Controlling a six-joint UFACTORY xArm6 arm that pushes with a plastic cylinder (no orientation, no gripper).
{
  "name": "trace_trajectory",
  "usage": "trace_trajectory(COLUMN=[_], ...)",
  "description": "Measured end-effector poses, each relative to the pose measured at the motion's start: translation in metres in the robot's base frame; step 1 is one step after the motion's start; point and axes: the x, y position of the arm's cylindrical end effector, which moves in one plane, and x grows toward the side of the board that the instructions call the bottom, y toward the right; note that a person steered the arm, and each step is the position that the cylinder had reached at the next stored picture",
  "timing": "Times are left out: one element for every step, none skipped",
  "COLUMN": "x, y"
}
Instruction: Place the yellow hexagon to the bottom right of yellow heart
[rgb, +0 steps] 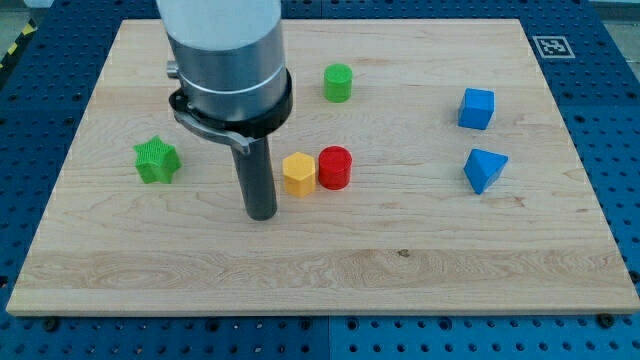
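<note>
The yellow hexagon sits near the middle of the wooden board, touching a red cylinder on its right. My tip rests on the board just left of and slightly below the yellow hexagon, with a small gap between them. No yellow heart shows in the view; the arm's wide grey body covers part of the board at the upper left and may hide it.
A green star lies at the view's left. A green cylinder stands near the top centre. A blue cube and a blue wedge-like block sit at the right.
</note>
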Motion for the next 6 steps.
trace_trajectory(x=[-0.025, -0.09, -0.154, -0.155, -0.133, -0.143], y=[0.04, 0.041, 0.012, 0.011, -0.005, -0.057])
